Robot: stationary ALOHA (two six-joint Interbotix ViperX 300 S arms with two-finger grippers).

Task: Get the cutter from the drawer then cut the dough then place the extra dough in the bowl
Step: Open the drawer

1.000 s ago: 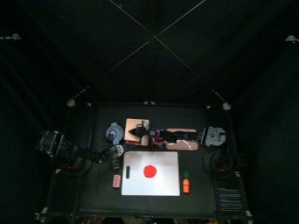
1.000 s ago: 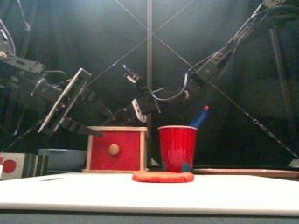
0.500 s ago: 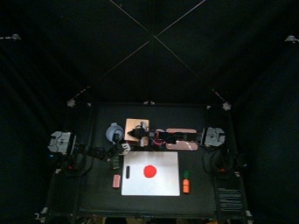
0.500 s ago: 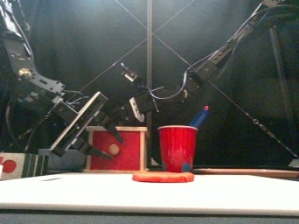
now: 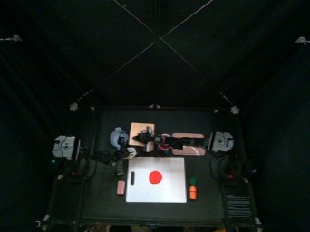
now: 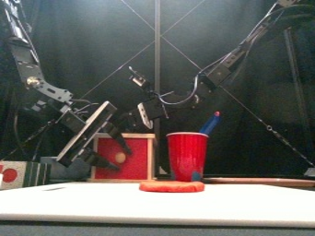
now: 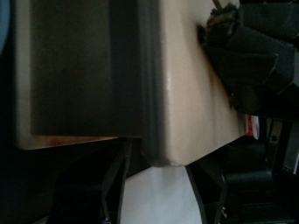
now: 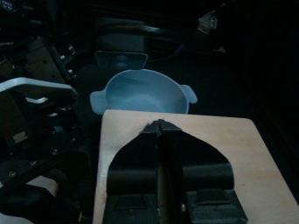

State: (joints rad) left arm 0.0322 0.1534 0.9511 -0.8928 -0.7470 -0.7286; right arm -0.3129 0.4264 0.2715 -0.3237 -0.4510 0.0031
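Note:
The pale wooden box [image 6: 124,156] with its red drawer front stands behind the white board [image 6: 157,205]. A flat red dough disc [image 6: 171,185] lies on the board [image 5: 173,169]. My left gripper [image 6: 110,159] comes in low from the left, open, just in front of the drawer front. In the left wrist view its jaws stand either side of the box's edge [image 7: 176,105]. My right gripper [image 8: 163,133] is shut, with its tips resting on the box top [image 8: 228,140]. The blue-grey bowl [image 8: 142,91] sits left of the box. No cutter shows.
A red cup [image 6: 187,155] holding a blue knife [image 6: 212,122] stands right of the box. The pink tray [image 5: 189,138] lies at the back right. A small pink block and a small orange toy [image 5: 191,191] lie beside the board's front left and right corners.
My left arm has swung down and rightward, bringing its gripper from high at the left to the drawer front. The right arm has stayed still on the box.

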